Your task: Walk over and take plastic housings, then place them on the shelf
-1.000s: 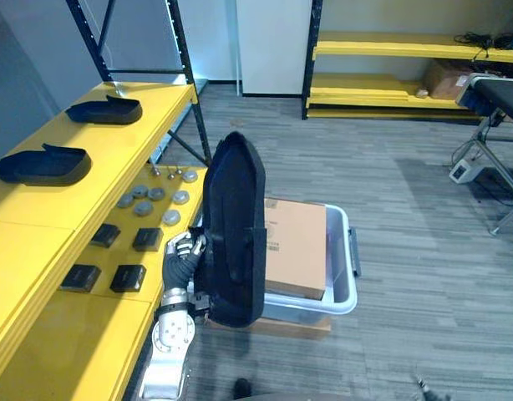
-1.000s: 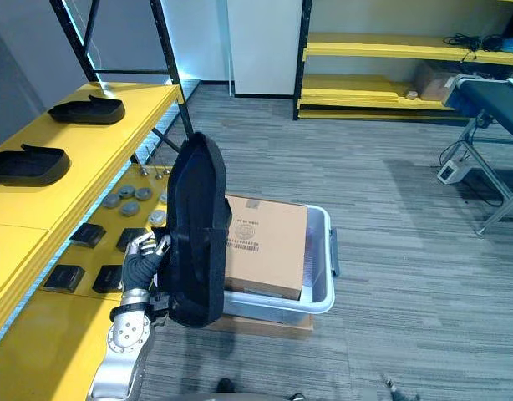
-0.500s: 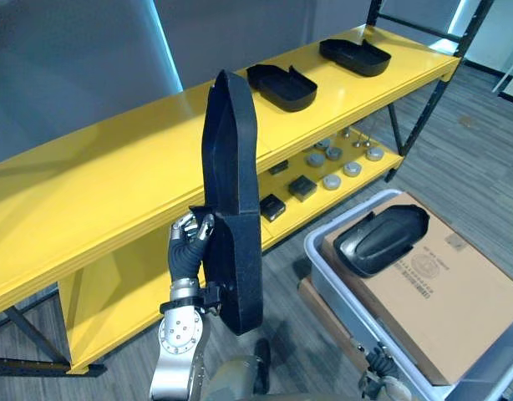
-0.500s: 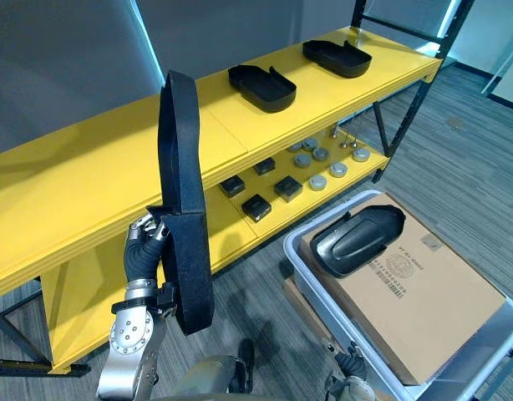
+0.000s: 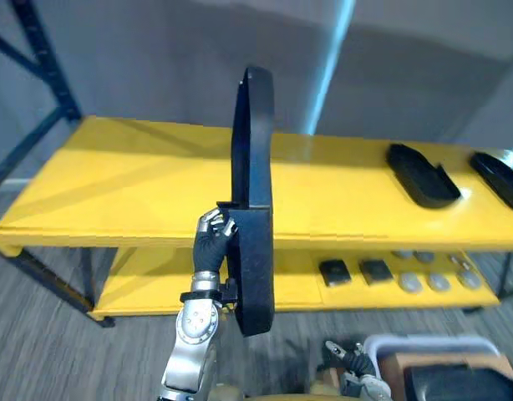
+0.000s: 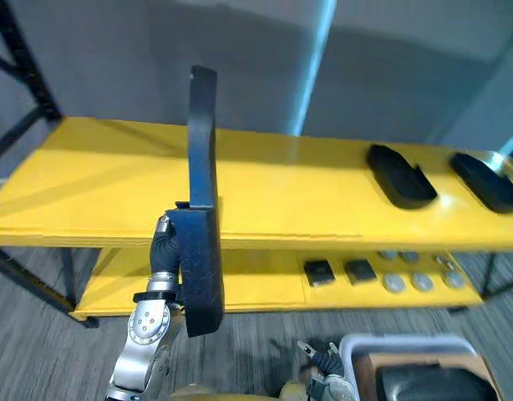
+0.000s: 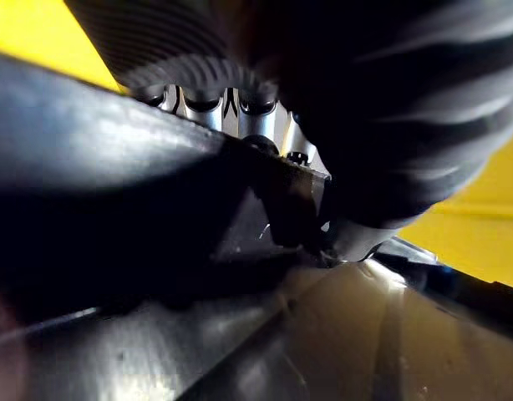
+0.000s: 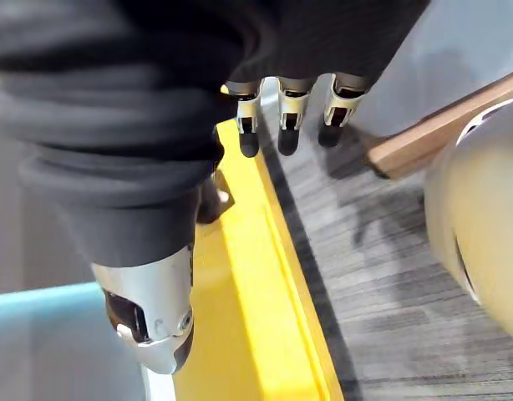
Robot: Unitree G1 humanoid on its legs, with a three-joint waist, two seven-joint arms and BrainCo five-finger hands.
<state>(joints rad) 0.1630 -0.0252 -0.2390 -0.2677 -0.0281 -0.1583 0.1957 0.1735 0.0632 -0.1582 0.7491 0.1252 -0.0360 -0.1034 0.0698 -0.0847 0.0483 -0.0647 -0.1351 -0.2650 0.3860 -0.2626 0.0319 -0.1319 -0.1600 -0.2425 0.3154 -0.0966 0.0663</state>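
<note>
Fingers (image 5: pixel 208 222) of the left hand (image 5: pixel 213 240) curl on the edge of the black housing (image 5: pixel 252 209), upright before the yellow shelf (image 5: pixel 114 175), in left eye view. Left wrist view: they grip that edge. Right wrist view: the right hand (image 8: pixel 289 125) hangs empty, fingers straight.

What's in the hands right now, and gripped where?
The left hand holds a black housing upright, fingers curled round its edge near mid-length, where the wider lower part begins. The right hand hangs open, empty.
</note>
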